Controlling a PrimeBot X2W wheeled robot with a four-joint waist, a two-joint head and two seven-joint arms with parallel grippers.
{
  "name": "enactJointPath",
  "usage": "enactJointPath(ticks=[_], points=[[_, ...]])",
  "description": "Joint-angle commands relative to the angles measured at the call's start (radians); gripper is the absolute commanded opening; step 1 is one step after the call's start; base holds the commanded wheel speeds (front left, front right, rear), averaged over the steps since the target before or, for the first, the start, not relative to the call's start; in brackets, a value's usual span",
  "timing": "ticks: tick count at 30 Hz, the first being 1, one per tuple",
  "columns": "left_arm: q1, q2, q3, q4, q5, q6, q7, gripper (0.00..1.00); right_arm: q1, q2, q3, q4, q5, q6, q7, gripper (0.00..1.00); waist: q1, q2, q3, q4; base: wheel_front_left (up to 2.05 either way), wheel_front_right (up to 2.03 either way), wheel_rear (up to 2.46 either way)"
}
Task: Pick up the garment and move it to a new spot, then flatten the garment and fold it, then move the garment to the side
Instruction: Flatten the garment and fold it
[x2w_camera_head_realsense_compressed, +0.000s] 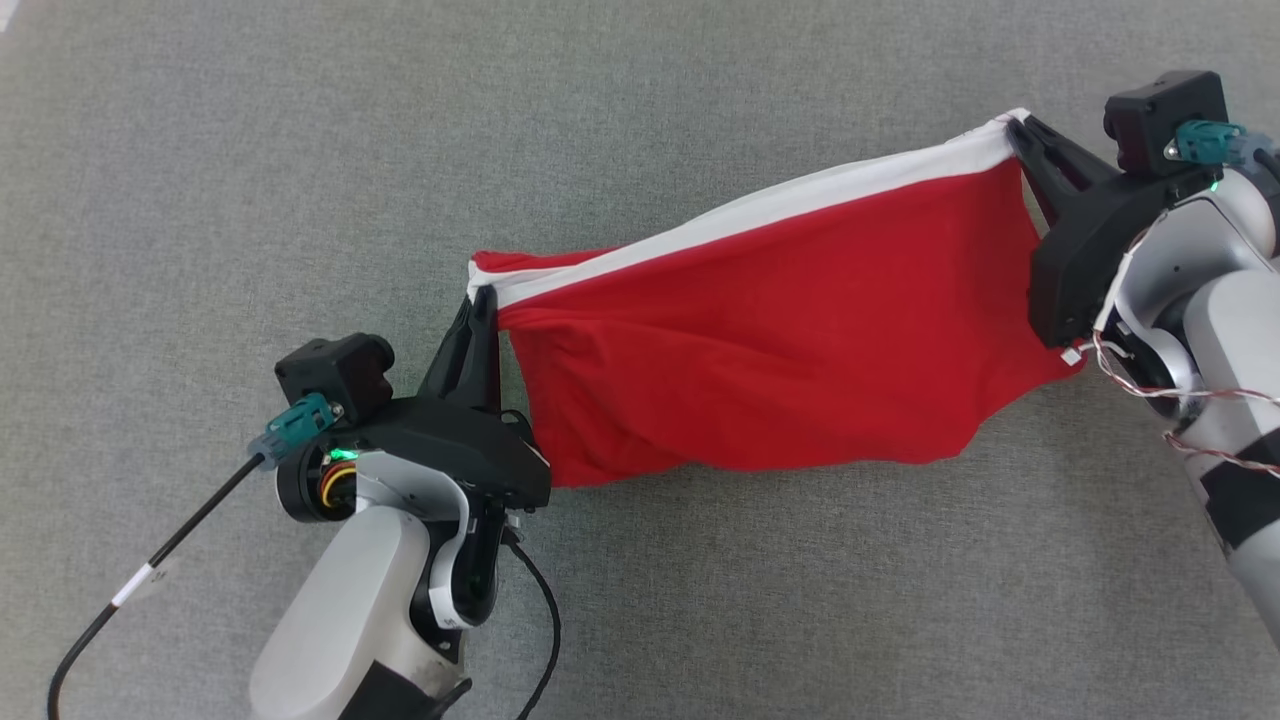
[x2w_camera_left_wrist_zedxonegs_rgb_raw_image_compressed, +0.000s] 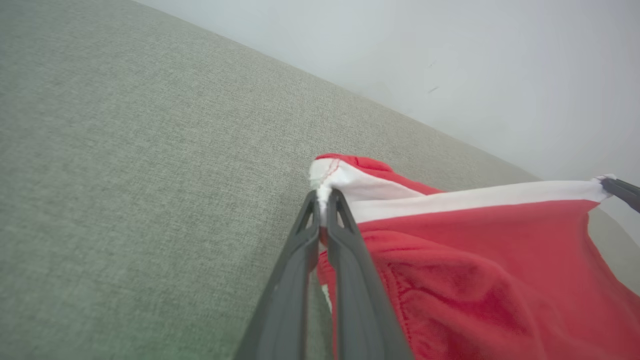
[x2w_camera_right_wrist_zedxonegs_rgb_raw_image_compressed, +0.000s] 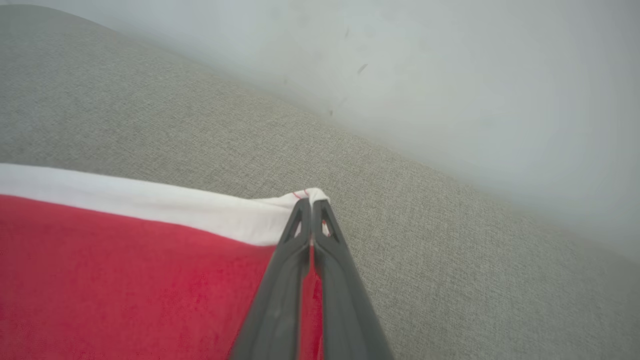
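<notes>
Garment (x2w_camera_head_realsense_compressed: 780, 350) up and stretched, one pincer on each top corner!

The left pincer (x2w_camera_head_realsense_compressed: 480, 305) is clamped on the garment's left corner and the right pincer (x2w_camera_head_realsense_compressed: 1020, 125) bites its right corner, both right on the white band (x2w_camera_head_realsense_compressed: 760, 215), with the red cloth sagging between them over the grey surface (x2w_camera_head_realsense_compressed: 300, 150). I can't tell whether the garment's lower hem brushes that surface. My call: this is the lay-down roughly in place, and doing it well means moving both arms together so the band stays taut, then laying the hem down first and drawing the band away from it so the garment lands flat. The left corner looks bunched, so a slip there is the risk. No brand or readable writing on the garment, just red stitching at the band's corners.
</notes>
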Motion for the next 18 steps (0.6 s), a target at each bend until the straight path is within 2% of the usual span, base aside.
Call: enactJointPath(ticks=[1,2,3,4,5,13,18], points=[[-0.015,0.001,-0.001,0.008,0.012,0.004,-0.006,0.39,-0.016,0.008,0.004,0.017,-0.01,-0.003,-0.013,0.0,-0.0001,-0.0002,0.004,0.002,0.0,0.0,0.0],[-0.021,0.0,0.0,0.013,0.016,0.005,-0.012,0.5,-0.025,0.015,0.006,0.033,-0.011,-0.003,-0.025,0.0,-0.0001,-0.0002,0.005,0.002,0.0,0.0,0.0],[-0.027,0.0,0.0,0.017,0.017,0.007,-0.017,1.0,-0.033,0.019,0.008,0.049,-0.015,-0.003,-0.037,0.0,-0.0001,-0.0002,0.005,0.002,0.0,0.0,0.0],[-0.032,0.0,-0.001,0.022,0.017,0.007,-0.024,1.0,-0.04,0.026,0.01,0.064,-0.017,-0.003,-0.048,0.21,-0.0001,-0.0002,0.004,0.002,0.0,0.0,0.0],[-0.036,-0.001,-0.004,0.027,0.019,0.007,-0.028,1.0,-0.045,0.033,0.013,0.08,-0.017,-0.003,-0.058,1.0,-0.0001,-0.0002,0.002,0.001,0.0,0.0,0.0],[-0.005,0.009,-0.015,0.038,0.048,-0.005,-0.101,1.0,-0.056,0.05,0.016,0.145,0.018,-0.003,-0.119,1.0,-0.0001,-0.0002,-0.049,-0.001,0.0,0.0,0.0],[0.057,0.032,-0.007,0.024,0.092,0.028,-0.149,1.0,-0.01,0.052,-0.024,0.171,0.081,-0.003,-0.099,1.0,-0.0001,-0.0002,-0.102,0.006,0.0,0.0,0.0]])
